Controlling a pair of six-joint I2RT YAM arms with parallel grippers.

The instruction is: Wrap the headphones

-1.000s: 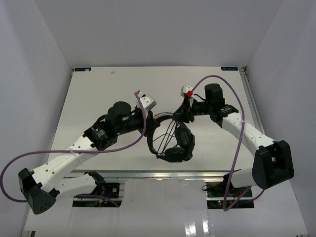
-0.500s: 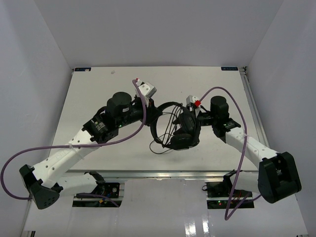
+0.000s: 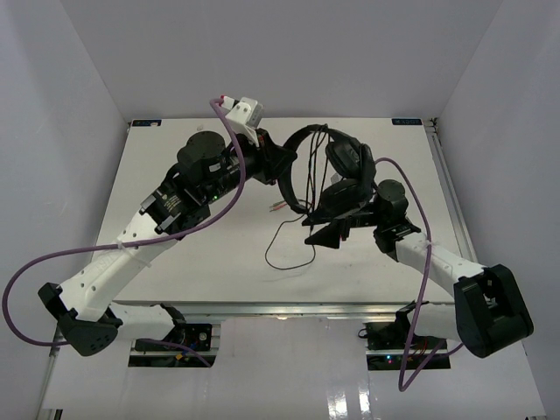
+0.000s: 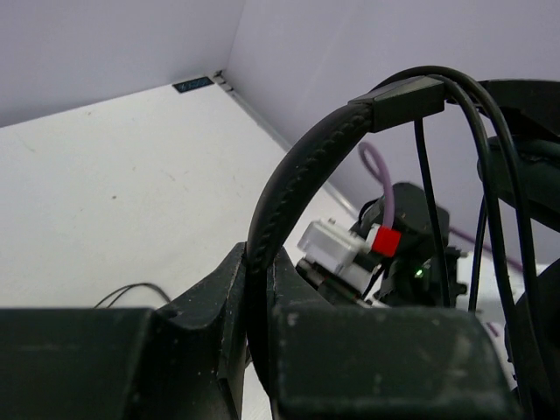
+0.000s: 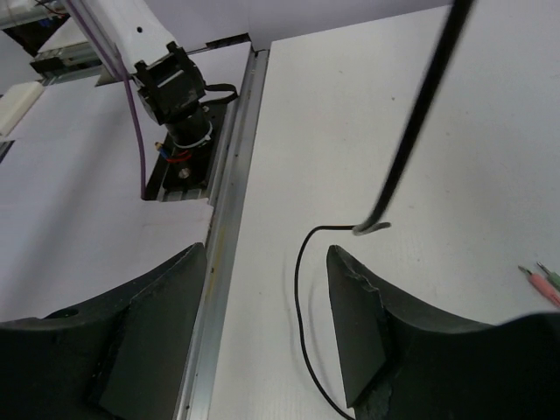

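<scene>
Nearest the arm bases, the right gripper [image 5: 265,252] is hovering just above the front of the table [image 3: 175,166] with its jaws standing wide apart, and it is holding nothing; between its fingers [image 5: 359,332] only the table's metal edge rail [image 5: 223,219], bare white surface and some thin black cord are showing. Just beyond it a slack loop of the thin black cord [image 5: 299,262] is lying on the table, and its coloured plugs [image 5: 542,280] are resting at the right margin of the right wrist view, partly cut off. One strand of cord is hanging across that view as a blurred dark line. Farther back, the left gripper [image 4: 258,262] is clamping narrowly on the headband [image 4: 297,166], its fingers pressing both sides of the padded band near its middle. The headphones [image 3: 346,166] are hanging in the air over the middle of the table, between the two arms, with the cord trailing down to the surface. The headband is arching up from the left gripper and over to the right, so the long axis is running roughly left to right, and the two earcups are sitting at the right end, one in front of the other in the overhead view. In the left wrist view the earcups are mostly cut off by the right edge, and the gripper's own body is hiding the band's lower end.
</scene>
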